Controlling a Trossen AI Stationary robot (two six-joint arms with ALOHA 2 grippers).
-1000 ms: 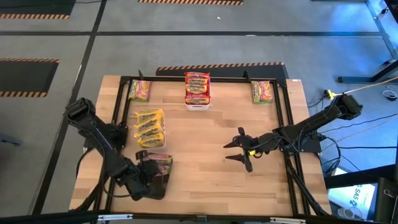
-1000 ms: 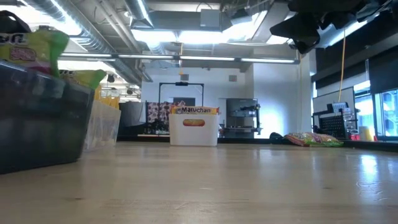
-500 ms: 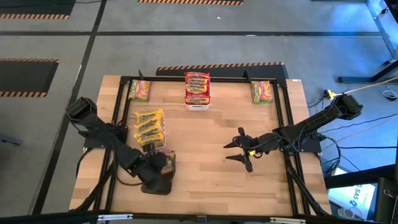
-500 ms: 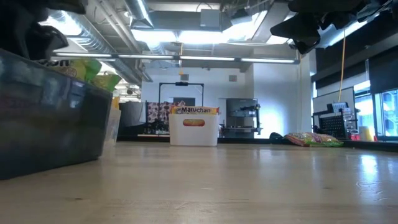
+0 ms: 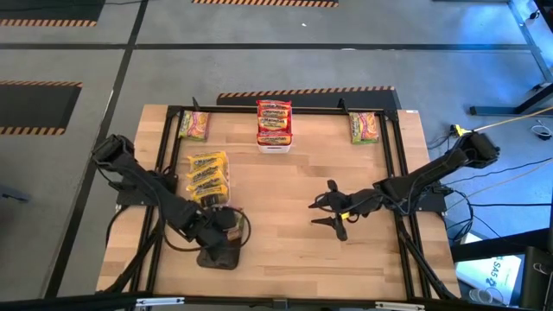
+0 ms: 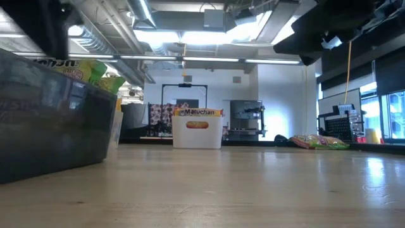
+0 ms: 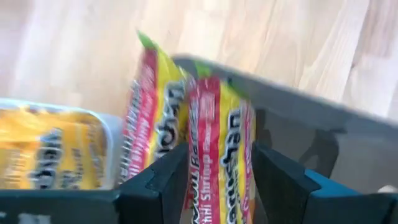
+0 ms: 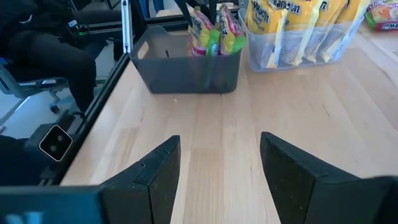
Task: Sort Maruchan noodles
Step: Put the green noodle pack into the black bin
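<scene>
The sorting looks more than half done. The yellow packets stand together in a clear bin, the red packets are stacked in a white bin at the far edge, and green-pink packets stand in the dark bin. Two green-pink packets, one at the far left corner and one at the far right corner, lie loose on the table and probably remain to be sorted. The left gripper hangs over the dark bin, jaws parted around one upright packet; whether they press it cannot be told. The right gripper waits mid-table, jaws apart and empty.
</scene>
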